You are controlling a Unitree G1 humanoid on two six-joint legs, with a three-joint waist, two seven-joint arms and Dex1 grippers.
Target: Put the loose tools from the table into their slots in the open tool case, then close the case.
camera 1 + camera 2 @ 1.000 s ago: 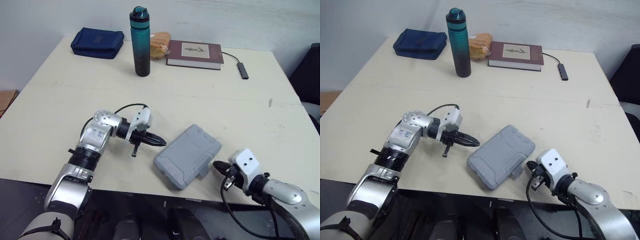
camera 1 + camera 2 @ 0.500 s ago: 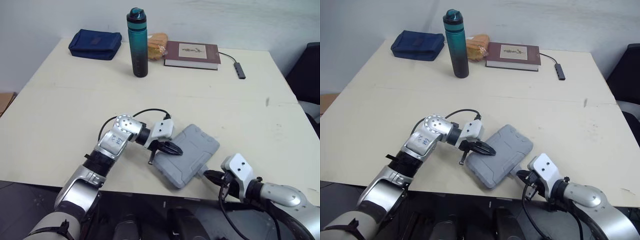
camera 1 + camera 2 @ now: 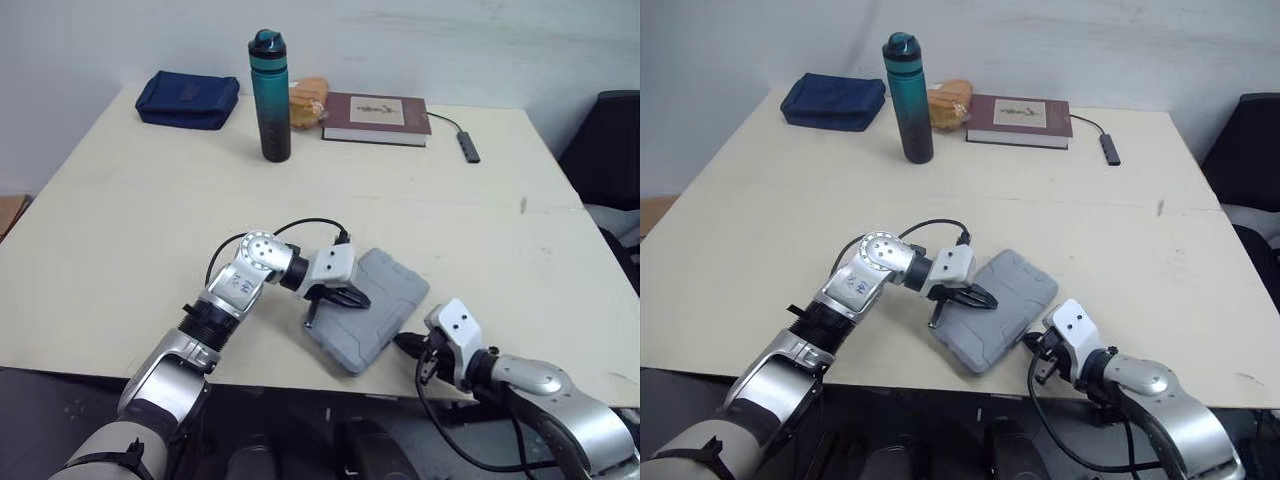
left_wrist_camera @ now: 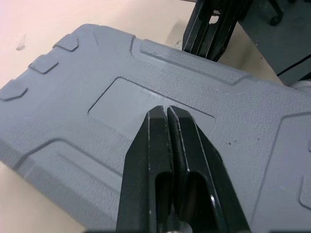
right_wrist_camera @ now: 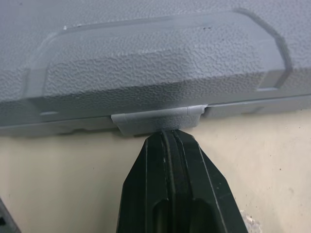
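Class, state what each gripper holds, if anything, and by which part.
Nothing is held. Both jaws are shut: left gripper over the tool case, right gripper at its latch.

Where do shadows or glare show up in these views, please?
Left eye view: soft, even light, no hard shadows on the table. Left wrist view: no glare on the case, a slight sheen on the left fingers. Right wrist view: a dark shadow band under the case edge beside the latch.
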